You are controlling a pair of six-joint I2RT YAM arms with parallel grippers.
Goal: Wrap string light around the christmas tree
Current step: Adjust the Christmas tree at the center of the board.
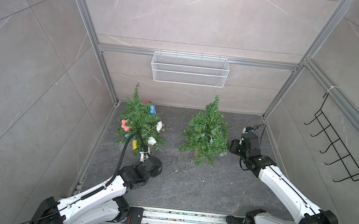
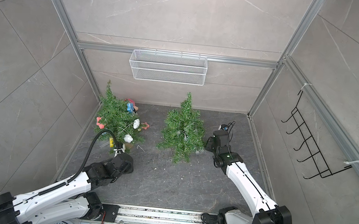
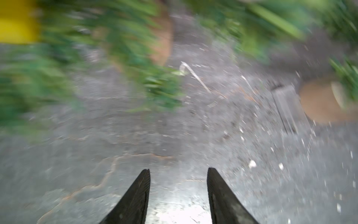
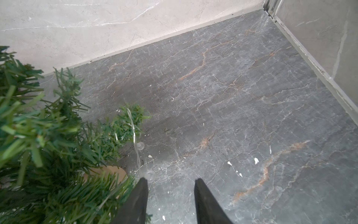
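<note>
The bare christmas tree [image 1: 207,131] [image 2: 183,129] stands near the middle of the dark floor. A thin string light with clear bulbs [image 1: 211,141] [image 2: 185,138] lies across its lower branches. My right gripper [image 4: 170,180] is low beside that tree's right side, open with nothing between its fingers. In the right wrist view the string light [image 4: 134,135] hangs off a branch tip, and one bulb [image 4: 150,175] lies on the floor just off one fingertip. My left gripper [image 3: 178,169] is open and empty over the floor by the left tree's foot. That view is blurred.
A second tree [image 1: 139,122] [image 2: 116,119] with coloured ornaments stands at the left, near the side wall. A white mesh basket [image 1: 189,69] hangs on the back wall and a black wire hook rack [image 1: 341,143] on the right wall. Small white crumbs dot the floor.
</note>
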